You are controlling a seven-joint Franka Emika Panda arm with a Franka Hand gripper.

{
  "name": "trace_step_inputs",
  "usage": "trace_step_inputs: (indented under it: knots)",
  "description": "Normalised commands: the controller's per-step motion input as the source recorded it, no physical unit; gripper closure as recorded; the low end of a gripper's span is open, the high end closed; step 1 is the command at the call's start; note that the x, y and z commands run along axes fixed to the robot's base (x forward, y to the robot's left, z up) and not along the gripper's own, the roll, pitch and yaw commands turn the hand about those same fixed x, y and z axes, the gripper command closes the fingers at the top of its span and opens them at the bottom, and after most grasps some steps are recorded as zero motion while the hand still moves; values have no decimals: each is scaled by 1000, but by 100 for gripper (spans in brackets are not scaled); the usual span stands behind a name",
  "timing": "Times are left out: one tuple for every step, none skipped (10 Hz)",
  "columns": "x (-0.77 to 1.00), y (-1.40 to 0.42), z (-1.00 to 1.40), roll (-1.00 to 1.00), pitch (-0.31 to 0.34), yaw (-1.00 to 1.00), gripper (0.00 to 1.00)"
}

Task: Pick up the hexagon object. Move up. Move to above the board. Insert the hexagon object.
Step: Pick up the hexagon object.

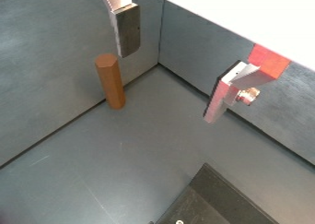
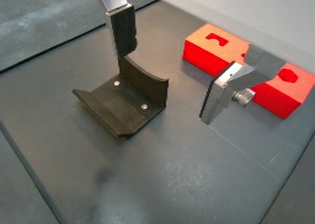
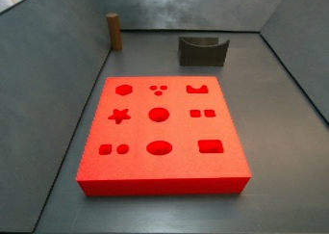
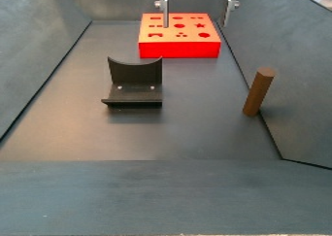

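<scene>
Between the two silver fingers of the gripper (image 1: 172, 66) lies only bare grey floor; the jaws stand wide apart and hold nothing. In this wrist view the brown peg (image 1: 110, 82) stands upright outside the jaws, just beside one finger (image 1: 128, 29) and close to the grey wall, while a red reflection shows on the opposite finger.

From the second wrist camera the gripper (image 2: 172, 71) again shows parted, empty jaws. No peg appears; instead a dark notched block (image 2: 124, 100) sits below one finger (image 2: 123, 34), and the board (image 2: 227, 54) lies beyond the opposite finger, partly hidden by it.

A side view shows no gripper at all. It gives the whole board (image 3: 161, 132) with its three rows of recesses, the peg (image 3: 113, 31) upright near the far wall, and the block (image 3: 201, 50) well apart from it.

Only in the remaining side view do the fingertips (image 4: 163, 5) reach down from the upper edge, high above the floor in front of the board (image 4: 181, 36). The peg (image 4: 258, 92) stands by the side wall, the block (image 4: 134, 83) mid-floor.
</scene>
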Motion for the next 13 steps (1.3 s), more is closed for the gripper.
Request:
trace_step_inputs:
  knots:
    - [-309,0,-11,0,-3,0,0]
    - [-671,0,-40,0,-37,-31,0]
    - [-946,0,-94,19,-66,-74,0]
    - [-957,0,-103,16,-67,-71,0]
    - [-940,11,-31,0,-53,-57,0]
    - [-583,0,-103,0,-60,0,0]
    - [-260,80,-14,-24,-24,9,0]
    - [-63,0,-100,-1,-56,29,0]
    - [0,0,-63,0,-21,0,0]
    - [-217,40,-146,-4,-27,0,0]
    - [-594,151,-274,0,-64,29,0]
    - [-683,271,-323,0,-80,94,0]
    - [-620,294,-446,0,-111,83,0]
